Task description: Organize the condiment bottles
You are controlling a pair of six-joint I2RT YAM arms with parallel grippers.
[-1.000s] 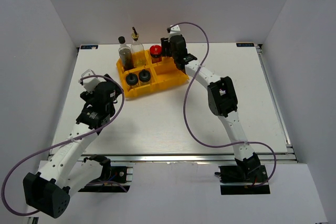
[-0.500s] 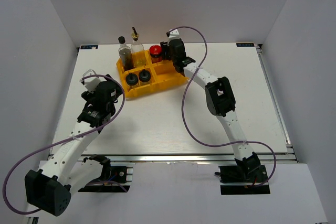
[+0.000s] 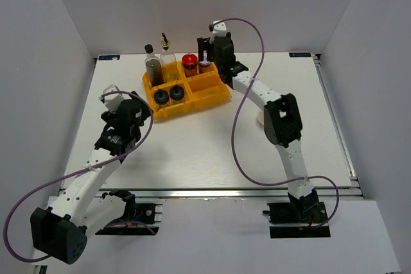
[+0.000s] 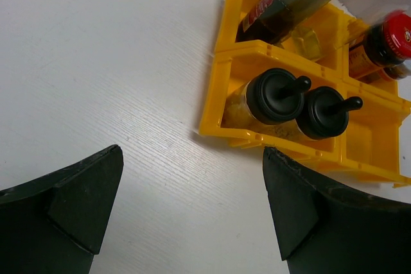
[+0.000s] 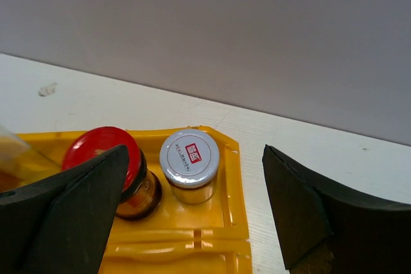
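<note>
- A white table (image 3: pixel 192 152) sits between plain grey walls, with a yellow tray (image 3: pixel 215 99) standing toward its far edge.
- My right gripper (image 5: pixel 194 151) hangs above the tray's far right compartment. Its fingers are spread wide and hold nothing.
- Below that gripper, a silver-lidded jar (image 3: pixel 204 65) stands upright in the compartment, free of both fingers.
- A red-lidded jar (image 5: pixel 106 155) stands just beside it on the left, in the same compartment.
- The far left compartment holds a tall dark bottle (image 3: pixel 152 65) with a black cap and a clear bottle (image 3: pixel 168 61) with a gold spout, side by side.
- The near left compartment holds two black-capped shakers (image 4: pixel 277 96), close together.
- My left gripper (image 4: pixel 192 152) hovers over bare table on the tray's left, well apart from it. Its fingers are also spread wide, with nothing between them.
- From that wrist camera, the shakers and the dark bottle show ahead of the fingers.
</note>
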